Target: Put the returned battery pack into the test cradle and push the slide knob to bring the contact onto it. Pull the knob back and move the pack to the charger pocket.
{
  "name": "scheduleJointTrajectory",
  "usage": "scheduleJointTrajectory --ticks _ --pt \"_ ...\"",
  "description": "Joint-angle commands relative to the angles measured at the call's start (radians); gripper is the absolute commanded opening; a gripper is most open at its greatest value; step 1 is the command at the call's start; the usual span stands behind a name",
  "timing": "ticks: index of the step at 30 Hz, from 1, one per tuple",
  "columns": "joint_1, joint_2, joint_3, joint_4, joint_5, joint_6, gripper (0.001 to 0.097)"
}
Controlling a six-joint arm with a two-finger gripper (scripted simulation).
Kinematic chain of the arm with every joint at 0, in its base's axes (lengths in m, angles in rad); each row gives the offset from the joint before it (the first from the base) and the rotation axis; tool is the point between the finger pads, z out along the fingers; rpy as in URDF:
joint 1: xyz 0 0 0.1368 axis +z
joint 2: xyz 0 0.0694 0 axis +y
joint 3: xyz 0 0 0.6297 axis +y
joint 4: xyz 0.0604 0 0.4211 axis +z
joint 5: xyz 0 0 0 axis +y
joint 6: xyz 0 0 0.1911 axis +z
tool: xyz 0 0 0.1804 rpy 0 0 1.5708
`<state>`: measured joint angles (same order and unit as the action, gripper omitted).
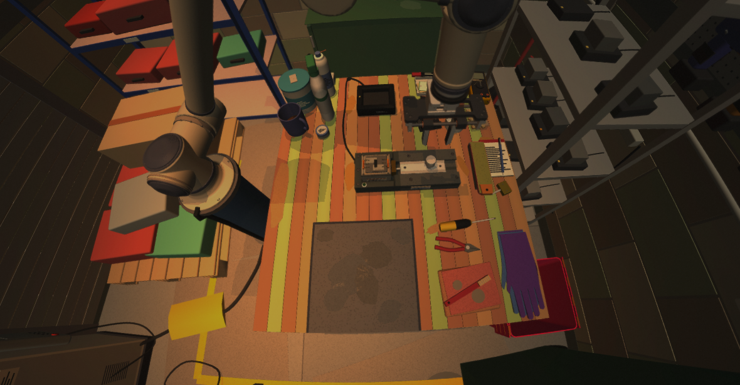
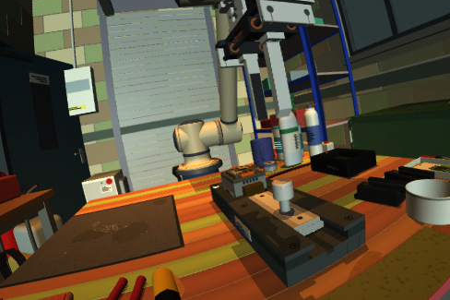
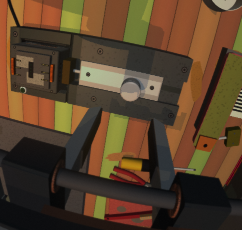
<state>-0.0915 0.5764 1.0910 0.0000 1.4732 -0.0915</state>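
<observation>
My gripper [image 1: 438, 137] [image 2: 269, 117] [image 3: 123, 120] hangs well above the bench, behind the test fixture and over the slide knob's end of it. The battery pack [image 1: 374, 164] [image 2: 243, 177] [image 3: 33, 69] sits in the test cradle at the fixture's left end. The grey slide knob [image 1: 430, 161] [image 2: 282, 195] [image 3: 130, 89] stands upright on its pale slide plate, toward the right end, away from the pack. The black charger pocket [image 1: 376, 99] [image 2: 342, 162] lies at the back of the bench, with nothing in it. The gripper is open and holds nothing.
A large grey mat [image 1: 362, 275] [image 2: 99, 232] covers the bench's front. A screwdriver [image 1: 455, 224], red pliers [image 1: 455, 245], a red pad and purple gloves [image 1: 520, 271] lie front right. Bottles and a mug [image 1: 293, 119] stand back left; a white bowl [image 2: 428, 200] sits right of the fixture.
</observation>
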Motion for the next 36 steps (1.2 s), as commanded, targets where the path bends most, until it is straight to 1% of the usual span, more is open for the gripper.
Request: scheduleJointTrajectory --ticks 1,7,36 --pt "0.0 -0.001 -0.003 0.0 0.003 0.0 0.0515" --pt "0.0 -0.003 -0.013 0.0 0.016 0.0 0.0515" --pt "0.0 -0.003 -0.015 0.0 0.017 0.0 0.0515"
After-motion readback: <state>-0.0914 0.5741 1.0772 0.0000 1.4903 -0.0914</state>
